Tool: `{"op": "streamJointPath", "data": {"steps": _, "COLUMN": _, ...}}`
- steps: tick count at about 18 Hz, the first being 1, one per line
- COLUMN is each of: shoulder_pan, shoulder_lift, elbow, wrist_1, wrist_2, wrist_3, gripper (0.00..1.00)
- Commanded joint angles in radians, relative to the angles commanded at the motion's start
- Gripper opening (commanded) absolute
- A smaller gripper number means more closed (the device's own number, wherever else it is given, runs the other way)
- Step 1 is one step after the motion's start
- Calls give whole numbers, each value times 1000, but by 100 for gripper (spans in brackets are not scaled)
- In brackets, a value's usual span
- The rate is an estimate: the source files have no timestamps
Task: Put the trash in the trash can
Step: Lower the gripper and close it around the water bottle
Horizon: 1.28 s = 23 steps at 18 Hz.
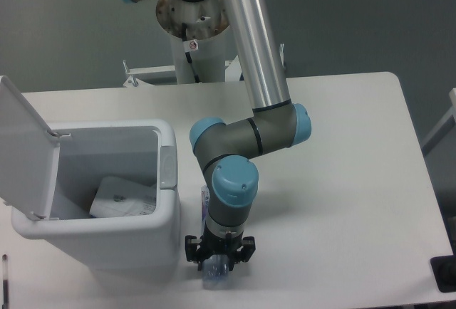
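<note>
The crushed clear bottle [215,275] lies on the table just right of the trash can [167,181], its blue-tinted end poking out below the gripper. Another stretch of the bottle [204,203] shows beside the wrist. My gripper [216,258] points straight down over the bottle, its fingers drawn in against the bottle's sides. The trash can is a white boxy bin with its flip lid [25,145] standing open at the left. A white crumpled wrapper [125,198] rests inside it.
The arm's elbow and forearm [249,134] hang over the table's middle, close to the bin's right wall. The robot's base post [194,45] stands behind the table's far edge. The table's front edge runs just below the bottle.
</note>
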Motion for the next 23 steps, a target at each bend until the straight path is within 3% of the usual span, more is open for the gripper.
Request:
{"op": "streamJointPath", "data": {"steps": 9, "shoulder_pan": 0, "shoulder_lift": 5, "elbow": 5, "wrist_1": 0, "wrist_2": 2, "wrist_3": 2, "gripper": 66}}
{"op": "streamJointPath", "data": {"steps": 12, "shoulder_pan": 0, "shoulder_lift": 6, "elbow": 6, "wrist_1": 0, "wrist_2": 2, "wrist_3": 2, "gripper": 60}}
{"op": "streamJointPath", "data": {"steps": 23, "shoulder_pan": 2, "shoulder_lift": 21, "elbow": 0, "wrist_1": -2, "wrist_2": 2, "wrist_3": 34, "gripper": 60}}
